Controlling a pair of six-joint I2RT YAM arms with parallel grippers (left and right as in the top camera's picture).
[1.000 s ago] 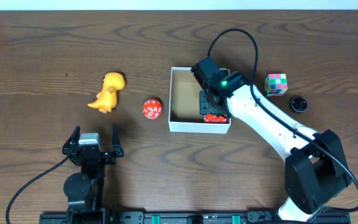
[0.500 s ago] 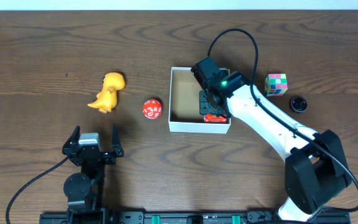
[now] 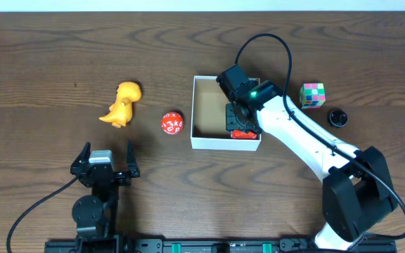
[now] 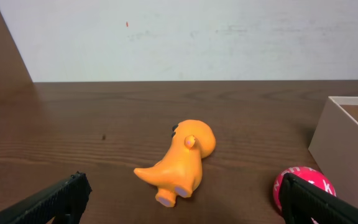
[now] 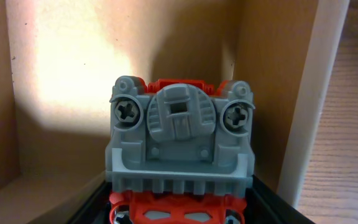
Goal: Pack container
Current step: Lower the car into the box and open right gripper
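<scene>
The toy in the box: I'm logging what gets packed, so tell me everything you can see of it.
The toy looks like hard plastic: a grey face with two cross-head screws, a rounded centre piece with a square hole and a ribbed lower edge, over red-orange parts behind and below. It is inside the container, in its near right corner, between the right gripper's black fingers, which seem to clamp its sides. Whether it touches the floor is hidden.
</scene>
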